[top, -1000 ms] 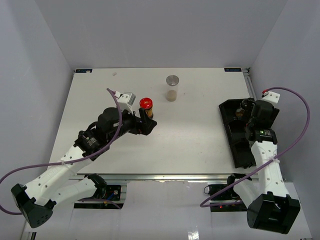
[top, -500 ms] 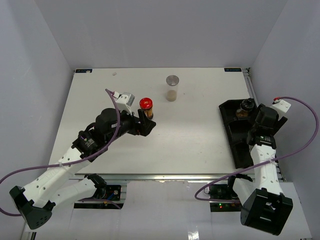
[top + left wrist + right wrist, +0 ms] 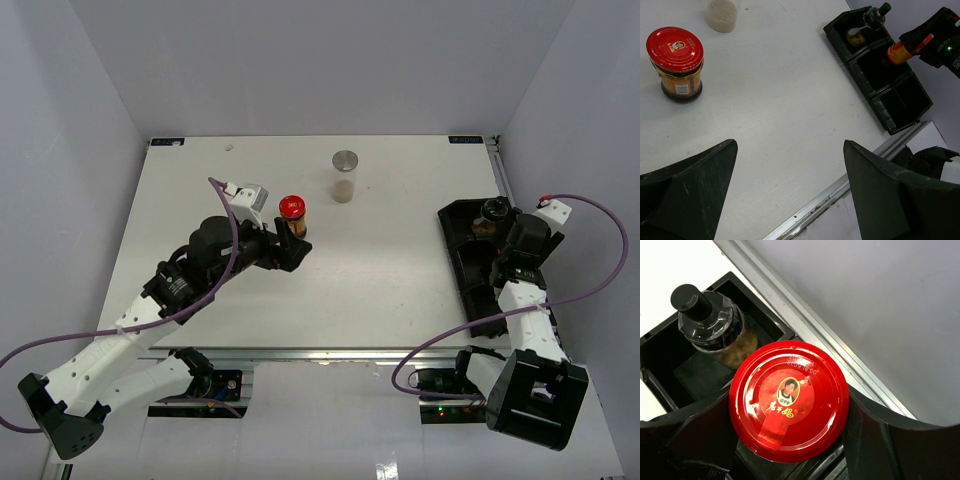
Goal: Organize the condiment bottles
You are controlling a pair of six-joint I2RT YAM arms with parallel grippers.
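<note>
One red-capped bottle [image 3: 676,65] stands upright, cap up.

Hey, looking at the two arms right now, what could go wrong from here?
1. The right tool holds a red-capped bottle over the tray, close to the black-capped bottle; lowering it could knock that bottle or catch a divider.
2. The other red-capped bottle sits off-centre ahead of the open left tool, not between its jaws; advancing might topple it.

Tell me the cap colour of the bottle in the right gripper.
That bottle has a red cap with a portrait sticker; clearest in the right wrist view.
</note>
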